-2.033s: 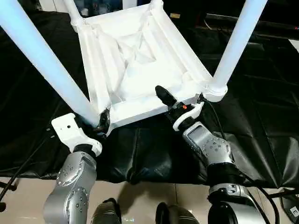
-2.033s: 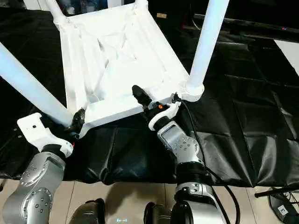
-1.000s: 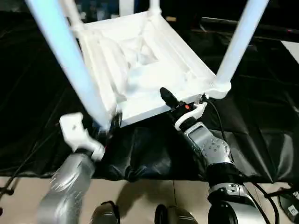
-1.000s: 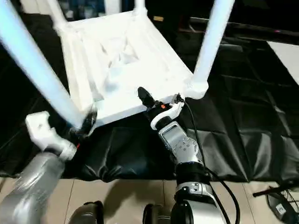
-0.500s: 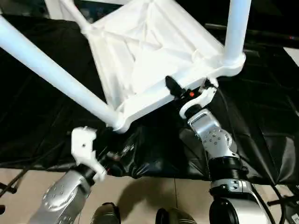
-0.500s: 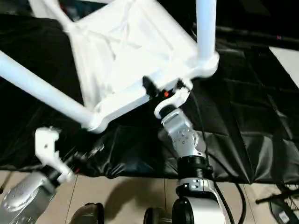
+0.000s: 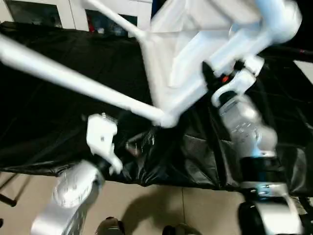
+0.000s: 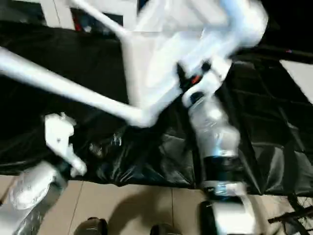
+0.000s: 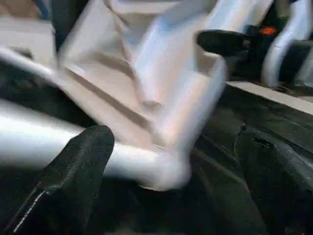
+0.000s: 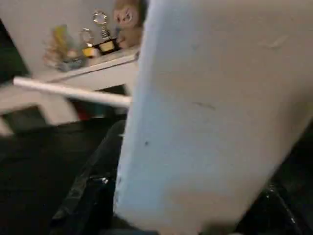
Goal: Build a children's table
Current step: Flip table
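Left wrist view shows you the left gripper (image 9: pixel 171 196) with its two black fingers (image 9: pixel 73 171) spread wide and nothing between them; the near corner socket of the tabletop (image 9: pixel 161 171) is just beyond them, not touched. In the left eye view your right gripper (image 7: pixel 211 81) is closed on the near rim of the tabletop (image 7: pixel 195 54), one black finger on the ribbed underside. The tabletop is lifted and tilted, its right side higher, above the black cloth (image 7: pixel 58 122). One leg (image 7: pixel 73 81) runs from the near left corner out to the left, and a second leg (image 7: pixel 112 17) goes toward the far left. A white cabinet (image 7: pixel 73 7) stands at the far side.
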You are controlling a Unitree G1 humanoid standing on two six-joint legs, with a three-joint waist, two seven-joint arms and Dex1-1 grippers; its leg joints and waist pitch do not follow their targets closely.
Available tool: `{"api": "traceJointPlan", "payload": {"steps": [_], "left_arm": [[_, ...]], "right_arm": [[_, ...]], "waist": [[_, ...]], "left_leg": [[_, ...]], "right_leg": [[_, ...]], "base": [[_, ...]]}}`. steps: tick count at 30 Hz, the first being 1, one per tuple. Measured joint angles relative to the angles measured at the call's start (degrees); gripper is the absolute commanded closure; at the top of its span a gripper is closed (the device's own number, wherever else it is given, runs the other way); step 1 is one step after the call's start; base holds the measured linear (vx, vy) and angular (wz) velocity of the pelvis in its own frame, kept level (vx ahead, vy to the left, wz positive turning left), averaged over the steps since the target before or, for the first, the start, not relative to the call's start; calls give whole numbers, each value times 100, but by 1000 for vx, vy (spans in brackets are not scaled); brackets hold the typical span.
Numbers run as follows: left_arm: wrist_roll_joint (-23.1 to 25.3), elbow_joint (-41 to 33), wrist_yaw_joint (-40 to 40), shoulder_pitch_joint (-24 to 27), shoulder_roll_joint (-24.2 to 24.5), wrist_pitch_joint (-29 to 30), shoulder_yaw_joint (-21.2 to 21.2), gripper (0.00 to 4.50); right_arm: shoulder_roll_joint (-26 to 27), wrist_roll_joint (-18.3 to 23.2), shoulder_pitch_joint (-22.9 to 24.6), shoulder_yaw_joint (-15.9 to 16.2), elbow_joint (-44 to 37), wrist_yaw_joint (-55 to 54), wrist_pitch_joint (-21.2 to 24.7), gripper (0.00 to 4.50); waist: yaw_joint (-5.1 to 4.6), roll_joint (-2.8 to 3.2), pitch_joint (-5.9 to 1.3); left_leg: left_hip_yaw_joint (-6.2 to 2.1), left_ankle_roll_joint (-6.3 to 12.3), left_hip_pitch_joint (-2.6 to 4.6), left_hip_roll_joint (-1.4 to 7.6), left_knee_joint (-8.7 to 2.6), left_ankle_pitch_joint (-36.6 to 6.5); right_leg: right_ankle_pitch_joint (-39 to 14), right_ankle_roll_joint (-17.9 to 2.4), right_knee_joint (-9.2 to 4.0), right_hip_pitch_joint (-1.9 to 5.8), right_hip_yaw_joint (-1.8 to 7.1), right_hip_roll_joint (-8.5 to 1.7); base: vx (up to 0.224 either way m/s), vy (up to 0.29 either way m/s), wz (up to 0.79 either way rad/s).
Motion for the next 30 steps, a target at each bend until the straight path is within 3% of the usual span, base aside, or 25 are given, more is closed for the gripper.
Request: {"api": "traceJointPlan", "payload": {"steps": [6,10,17,19,22,26,30], "left_arm": [[392,39,279,-902,263,144,282,0],[702,9,357,-1621,548,161,488,0],[1435,26,132,-2316,1092,-204,183,0],[1647,15,59,-2676,1205,-444,69,0],[2029,36,82,-3180,1352,-740,-22,0],[2411,345,287,-3505,1530,-975,42,0],[2990,993,552,-3852,1842,-1339,184,0]], "right_arm": [[-277,-871,35,528,-338,-380,263,277],[-251,-1000,154,650,-597,-626,418,285],[-56,-1251,170,830,-712,-701,462,286],[18,-1295,155,943,-667,-686,391,230],[50,-1449,103,1161,-532,-606,325,213],[89,-1528,103,1244,-359,-513,234,182],[92,-1553,223,1285,-172,-350,-32,182]], "waist": [[-106,-87,-62],[-117,-90,-75],[-144,-78,-81],[-176,-67,-94],[-244,-96,-116],[-261,-107,-137],[-254,-108,-138]], "left_leg": [[-21,0,-14,2,40,0],[-18,8,-16,-3,53,-5],[-20,4,-15,5,54,-3],[-18,4,-12,4,57,-3],[-25,2,-1,10,65,-2],[-32,0,-2,12,72,-1],[-34,3,-19,13,95,-2]], "right_leg": [[9,13,2,-5,-4,8],[11,16,-1,2,8,5],[13,15,11,-3,2,10],[13,14,15,-3,6,10],[15,12,34,-10,-2,11],[19,4,39,-17,-9,12],[28,3,38,-23,-9,12]], "base": [[0,0,0],[0,0,0],[0,0,0],[0,0,0],[0,0,0],[0,0,0],[0,0,0]]}}
